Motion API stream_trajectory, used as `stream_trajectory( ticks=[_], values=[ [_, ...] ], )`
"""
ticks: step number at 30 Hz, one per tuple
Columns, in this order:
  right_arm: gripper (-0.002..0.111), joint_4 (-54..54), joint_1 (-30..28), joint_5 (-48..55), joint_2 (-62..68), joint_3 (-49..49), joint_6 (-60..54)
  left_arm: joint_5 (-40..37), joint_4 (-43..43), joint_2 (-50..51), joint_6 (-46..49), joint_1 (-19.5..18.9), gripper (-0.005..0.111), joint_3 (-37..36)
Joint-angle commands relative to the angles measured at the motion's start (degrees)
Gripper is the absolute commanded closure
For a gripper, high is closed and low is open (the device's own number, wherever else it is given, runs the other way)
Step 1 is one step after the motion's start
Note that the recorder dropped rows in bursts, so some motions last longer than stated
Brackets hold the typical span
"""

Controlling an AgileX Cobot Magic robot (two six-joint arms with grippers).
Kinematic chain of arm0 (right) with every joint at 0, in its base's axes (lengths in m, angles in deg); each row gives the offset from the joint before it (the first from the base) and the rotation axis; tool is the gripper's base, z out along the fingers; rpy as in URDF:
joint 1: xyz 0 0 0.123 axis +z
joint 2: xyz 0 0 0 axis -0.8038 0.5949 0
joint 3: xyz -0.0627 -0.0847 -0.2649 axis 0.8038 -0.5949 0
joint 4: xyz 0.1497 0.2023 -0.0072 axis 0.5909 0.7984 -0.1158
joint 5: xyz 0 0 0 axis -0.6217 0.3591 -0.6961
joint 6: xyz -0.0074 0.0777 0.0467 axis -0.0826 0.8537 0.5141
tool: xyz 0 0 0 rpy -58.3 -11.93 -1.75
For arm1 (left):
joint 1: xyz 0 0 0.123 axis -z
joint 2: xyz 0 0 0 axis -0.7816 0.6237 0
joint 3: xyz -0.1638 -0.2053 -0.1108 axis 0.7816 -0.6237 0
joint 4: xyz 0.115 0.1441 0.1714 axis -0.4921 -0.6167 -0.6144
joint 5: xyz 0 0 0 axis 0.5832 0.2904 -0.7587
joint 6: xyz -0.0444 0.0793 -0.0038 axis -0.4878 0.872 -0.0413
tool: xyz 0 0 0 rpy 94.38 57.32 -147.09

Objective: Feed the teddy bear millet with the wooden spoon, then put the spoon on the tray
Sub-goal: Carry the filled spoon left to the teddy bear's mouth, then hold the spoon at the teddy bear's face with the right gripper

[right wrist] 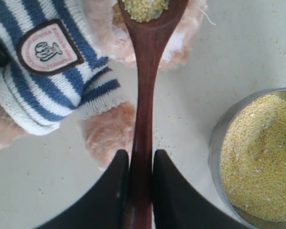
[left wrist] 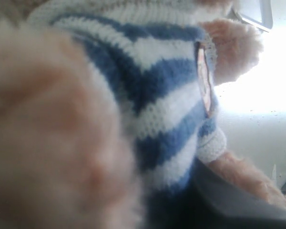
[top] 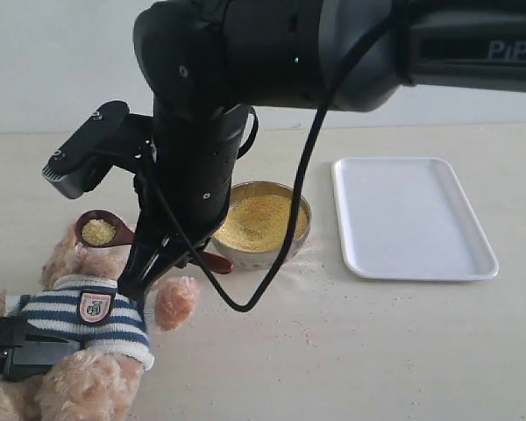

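The teddy bear (top: 88, 307) in its striped shirt (right wrist: 47, 81) lies at the near left of the table. My right gripper (top: 149, 263) reaches across from the right and is shut on the wooden spoon's (right wrist: 144, 95) handle, its jaws (right wrist: 141, 155) pressed against both sides. The spoon's bowl (top: 98, 230) carries a little millet (right wrist: 145, 8) and hovers right at the bear's face. More millet (top: 259, 219) fills the metal bowl (right wrist: 219, 138). My left gripper (top: 17, 351) holds the bear's body; one dark finger (left wrist: 229, 200) presses on the shirt. The white tray (top: 412, 217) lies to the right.
Loose grains are scattered on the table around the metal bowl (top: 294, 263) and in front of it. The right arm's black cable (top: 280, 254) hangs in a loop across the bowl.
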Motion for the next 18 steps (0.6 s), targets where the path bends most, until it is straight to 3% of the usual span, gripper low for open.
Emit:
stream_trajectory(
  ticks=[1,18],
  values=[
    [0.109,-3.4,0.5,-1.7,0.6,0.4,0.7,-0.9,0.7,0.0,0.1,-0.1,0.1,-0.1],
    [0.109,-28.0,8.8,0.9,5.1,0.4,5.3,-0.9,0.7,0.0,0.1,-0.1,0.1,-0.1]
  ],
)
